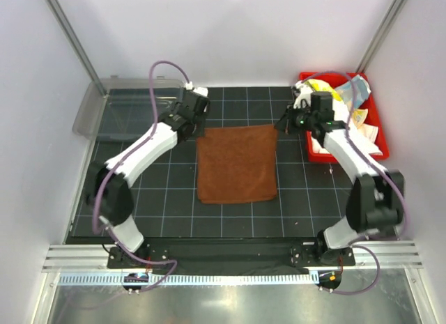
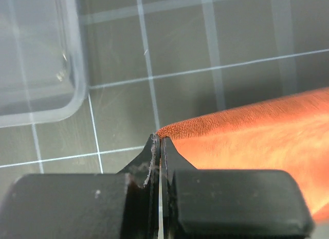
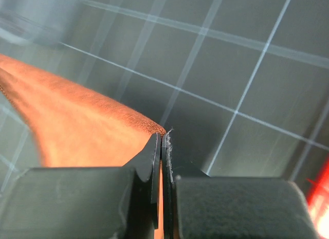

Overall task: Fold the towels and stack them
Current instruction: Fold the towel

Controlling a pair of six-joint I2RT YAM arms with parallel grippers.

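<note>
A rust-brown towel [image 1: 237,164] is held spread above the black grid mat, its far edge lifted at both corners. My left gripper [image 1: 202,129] is shut on the far left corner; in the left wrist view the closed jaws [image 2: 158,139] meet the towel [image 2: 247,131] at its tip. My right gripper [image 1: 281,124] is shut on the far right corner, and orange cloth shows between its closed jaws [image 3: 163,135], with the towel [image 3: 77,121] stretching left. More towels [image 1: 348,115], white, pale yellow and light blue, sit bunched in the red bin.
The red bin [image 1: 313,155] stands at the back right, close behind the right arm; its edge [image 3: 321,203] shows in the right wrist view. A clear plastic container [image 1: 115,108] sits at the back left, its rim [image 2: 77,90] near the left gripper. White walls enclose the mat.
</note>
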